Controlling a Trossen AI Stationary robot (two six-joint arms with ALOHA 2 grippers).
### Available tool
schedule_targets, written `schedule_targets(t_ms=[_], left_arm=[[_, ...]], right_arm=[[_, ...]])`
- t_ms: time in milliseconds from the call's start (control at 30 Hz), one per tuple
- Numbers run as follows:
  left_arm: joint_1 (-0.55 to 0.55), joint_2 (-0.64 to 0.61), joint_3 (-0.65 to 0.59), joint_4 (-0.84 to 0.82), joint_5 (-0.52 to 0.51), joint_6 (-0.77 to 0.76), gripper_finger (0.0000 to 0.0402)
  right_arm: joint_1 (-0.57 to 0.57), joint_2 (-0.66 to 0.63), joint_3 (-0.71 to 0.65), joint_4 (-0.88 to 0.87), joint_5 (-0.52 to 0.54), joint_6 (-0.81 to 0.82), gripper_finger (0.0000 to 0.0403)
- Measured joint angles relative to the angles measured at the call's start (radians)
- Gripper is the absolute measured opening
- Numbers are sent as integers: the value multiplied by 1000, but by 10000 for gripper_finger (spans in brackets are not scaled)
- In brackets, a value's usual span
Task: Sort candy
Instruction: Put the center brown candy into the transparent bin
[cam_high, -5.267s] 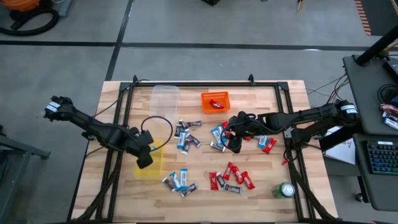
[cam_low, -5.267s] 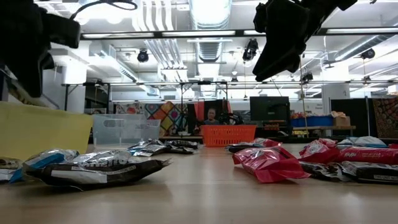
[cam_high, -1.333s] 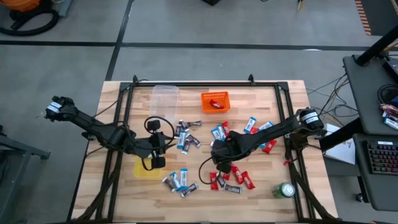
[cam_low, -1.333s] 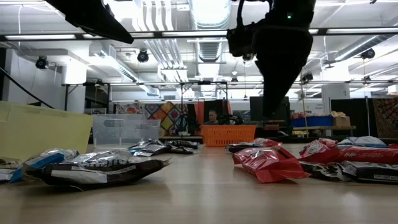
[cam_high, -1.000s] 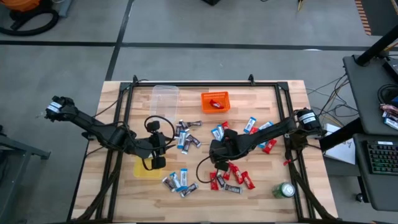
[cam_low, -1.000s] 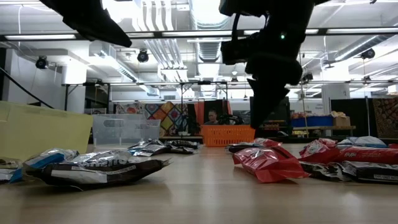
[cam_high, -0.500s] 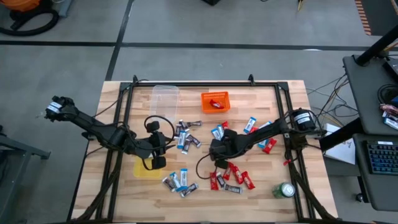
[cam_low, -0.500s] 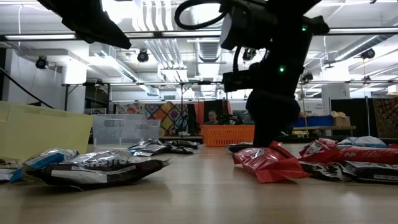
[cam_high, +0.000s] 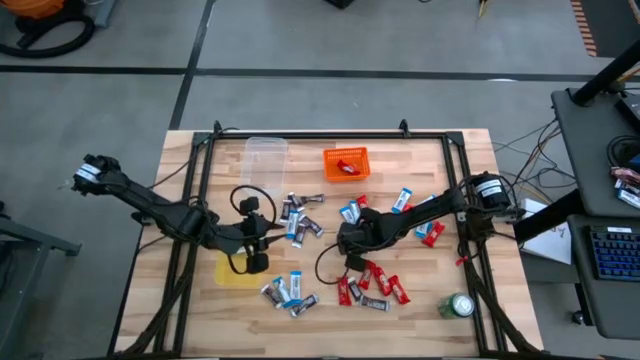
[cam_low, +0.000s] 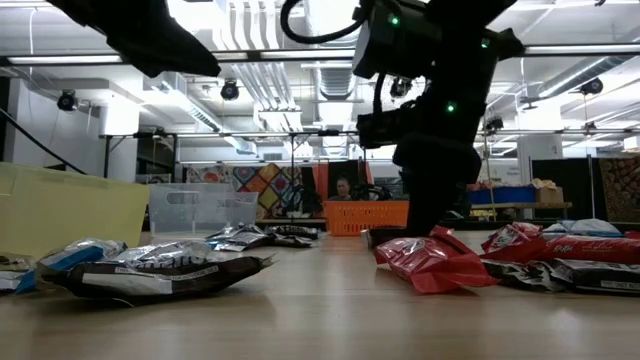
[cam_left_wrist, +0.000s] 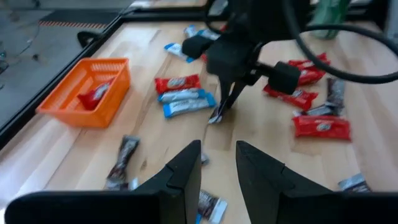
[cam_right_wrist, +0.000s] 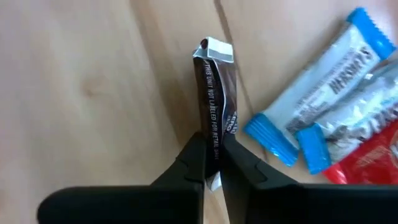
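Many wrapped candy bars lie scattered on the wooden table (cam_high: 200, 200): red ones (cam_high: 385, 283), blue-and-white ones (cam_high: 288, 288) and dark ones (cam_high: 310, 228). My right gripper (cam_high: 347, 240) is down at the table's middle, shut on a dark brown bar (cam_right_wrist: 213, 93); the left wrist view shows this gripper (cam_left_wrist: 222, 112) from afar. My left gripper (cam_high: 257, 262) hangs beside the yellow bin (cam_high: 230, 272), fingers apart (cam_left_wrist: 217, 168), nothing between them. My right gripper pinches the dark brown bar between its two fingers by its long sides, near one end (cam_right_wrist: 212, 140). The fingers come steeply from above and lie across the bar. The bar's far end, with its silver crimp (cam_right_wrist: 216, 48), lies on the table.
An orange bin (cam_high: 346, 163) holding a red candy and a clear bin (cam_high: 265, 155) stand at the far side. A green can (cam_high: 460, 305) stands near the front right corner. Blue-and-white bars (cam_right_wrist: 323, 81) lie right beside the held bar. Black frame rails (cam_high: 195, 200) run along the table's sides.
My right gripper has sunk from above the candies down to the table top, next to the red bars in the middle. My left gripper has risen and swung from over the yellow bin to beside it.
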Motion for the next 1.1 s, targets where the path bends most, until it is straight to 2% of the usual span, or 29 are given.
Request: schedule_targets(t_ms=[167,300,433,533,600,733,900,1100], left_arm=[[0,0,-73,199,42,69,84],[0,0,-141,350,50,107,84],[0,0,-205,479,105,132,92],[0,0,-238,535,132,137,110],[0,0,-251,550,153,137,127],[-1,8,-262,556,200,134,162],[-1,84,-263,668,216,143,189],[0,216,-263,865,213,189,192]], right_arm=[[2,-29,3,7,-89,-13,15],[2,-70,3,88,-135,-29,14],[2,-91,3,246,-196,-91,14],[-7,-95,3,407,-284,-140,14],[-16,-95,3,498,-347,-164,13],[-31,-95,3,633,-400,-194,13],[-53,-97,3,739,-458,-211,13],[-65,-97,3,761,-462,-234,13]])
